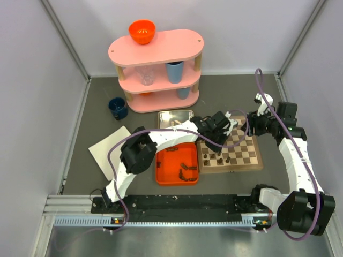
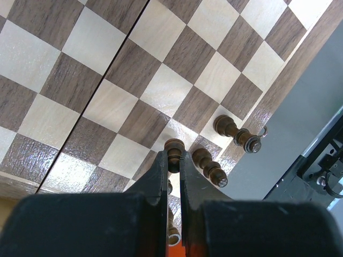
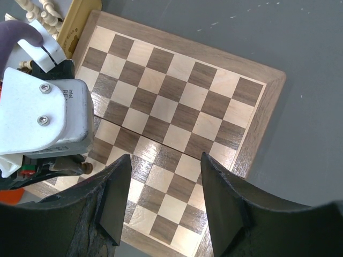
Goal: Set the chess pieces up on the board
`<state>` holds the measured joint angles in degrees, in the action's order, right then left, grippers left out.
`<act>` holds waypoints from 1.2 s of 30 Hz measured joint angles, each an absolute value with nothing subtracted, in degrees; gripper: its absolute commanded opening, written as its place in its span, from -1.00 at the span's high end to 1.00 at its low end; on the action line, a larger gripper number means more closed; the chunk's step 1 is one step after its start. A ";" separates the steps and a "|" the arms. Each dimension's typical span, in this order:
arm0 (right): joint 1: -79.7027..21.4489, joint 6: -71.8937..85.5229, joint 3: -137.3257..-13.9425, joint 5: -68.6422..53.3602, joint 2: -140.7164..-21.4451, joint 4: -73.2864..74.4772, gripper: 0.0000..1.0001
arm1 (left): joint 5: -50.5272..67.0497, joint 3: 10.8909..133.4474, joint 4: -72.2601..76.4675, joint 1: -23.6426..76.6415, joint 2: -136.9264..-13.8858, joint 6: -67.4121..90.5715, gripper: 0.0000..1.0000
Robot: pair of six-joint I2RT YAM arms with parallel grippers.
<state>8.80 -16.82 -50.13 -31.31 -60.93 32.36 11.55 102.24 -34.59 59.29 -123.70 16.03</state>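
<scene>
The left gripper (image 2: 172, 160) is pinched shut on a dark pawn (image 2: 173, 145), lower middle of frame, at the edge of the board (image 2: 161, 80). Probably not seated yet, so it should lower straight, centre it, then let go. The right gripper (image 3: 165, 166) hangs open, empty.

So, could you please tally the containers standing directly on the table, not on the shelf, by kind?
orange tray: 1
silver tin: 1
dark blue mug: 1
Total: 3
</scene>
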 measured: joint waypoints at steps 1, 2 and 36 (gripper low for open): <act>8.80 -16.82 -50.13 -31.31 -60.93 32.34 -0.09 | 11.57 102.26 -34.61 59.29 -123.74 16.03 0.98; 8.80 -16.82 -50.13 -31.29 -60.93 32.32 -0.10 | 11.68 102.32 -34.65 59.29 -123.81 16.03 0.99; 8.82 -16.80 -50.13 -31.11 -60.95 32.29 -0.10 | 12.80 103.00 -35.66 59.29 -125.14 16.16 0.50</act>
<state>8.82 -16.80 -50.13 -31.11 -60.95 32.29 12.80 103.00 -35.66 59.29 -125.14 16.16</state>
